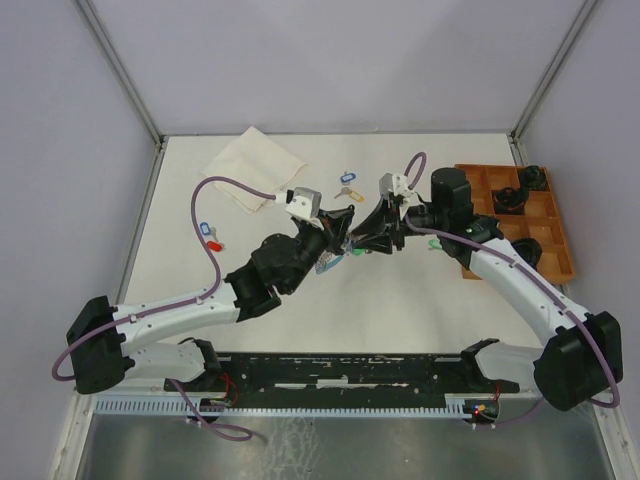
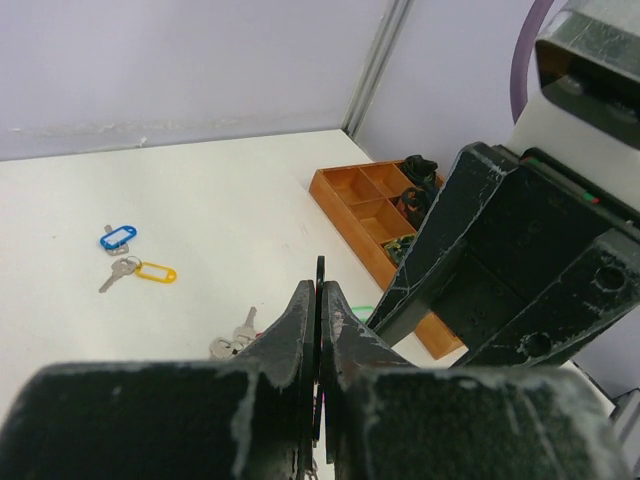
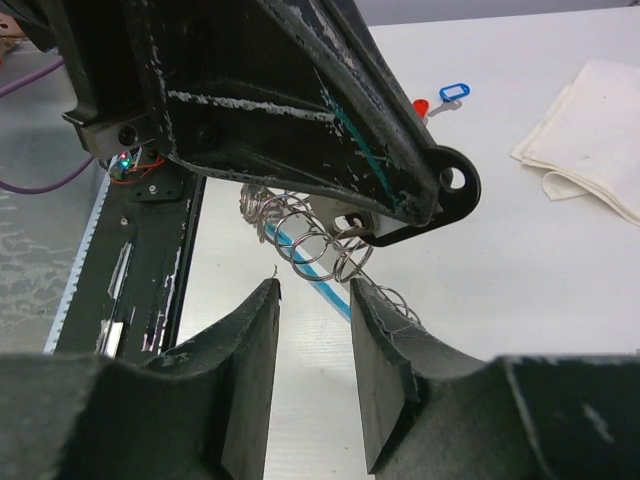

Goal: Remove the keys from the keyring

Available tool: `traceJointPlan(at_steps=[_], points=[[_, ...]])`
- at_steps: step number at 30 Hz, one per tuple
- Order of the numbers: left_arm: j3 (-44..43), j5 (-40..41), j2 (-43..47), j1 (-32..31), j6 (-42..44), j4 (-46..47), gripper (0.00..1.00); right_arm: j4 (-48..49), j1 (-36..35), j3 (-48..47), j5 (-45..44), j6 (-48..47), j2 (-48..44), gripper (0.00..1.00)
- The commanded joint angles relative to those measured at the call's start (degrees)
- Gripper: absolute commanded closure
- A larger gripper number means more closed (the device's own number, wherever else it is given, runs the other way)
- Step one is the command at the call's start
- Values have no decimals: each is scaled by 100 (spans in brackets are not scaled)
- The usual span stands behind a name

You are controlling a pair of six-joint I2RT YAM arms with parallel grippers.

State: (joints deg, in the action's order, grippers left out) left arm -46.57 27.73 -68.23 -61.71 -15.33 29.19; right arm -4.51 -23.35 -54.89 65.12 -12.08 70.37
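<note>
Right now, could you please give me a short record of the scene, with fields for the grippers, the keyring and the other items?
left gripper: shut on a thin dark tab
right gripper: open, nothing between its fingers
keyring: silvery coil with a light-blue band, just beyond the right gripper, beside the left gripper's tip
blue and yellow tagged keys: loose on the table
blue and red tagged keys: loose on the table
cloth: far left
wooden tray: right edge

You saw shiny metal in the keyring [image 3: 318, 243], scuffed matt black fingers [image 3: 250, 370] on the right gripper [image 3: 313, 295], soft cream cloth [image 3: 590, 130], a smooth wooden tray [image 1: 472, 182].
</note>
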Motion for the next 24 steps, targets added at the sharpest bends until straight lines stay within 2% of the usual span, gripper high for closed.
traceJointPlan(at_steps=[1,9,16,20,24], points=[[-305,207,72,-51,-414,368,97,459,-85,122,-266,148,11,58],[-300,204,66,-65,-596,394,97,549,-190,155,-501,161,60,63],[-300,142,68,-78,-693,394,97,589,-216,150,-647,169,19,72],[-307,173,64,-81,-701,381,97,424,-222,68,-670,90,-26,85],[-371,278,26,-85,-636,232,97,-307,-222,-246,-727,-325,-45,98]])
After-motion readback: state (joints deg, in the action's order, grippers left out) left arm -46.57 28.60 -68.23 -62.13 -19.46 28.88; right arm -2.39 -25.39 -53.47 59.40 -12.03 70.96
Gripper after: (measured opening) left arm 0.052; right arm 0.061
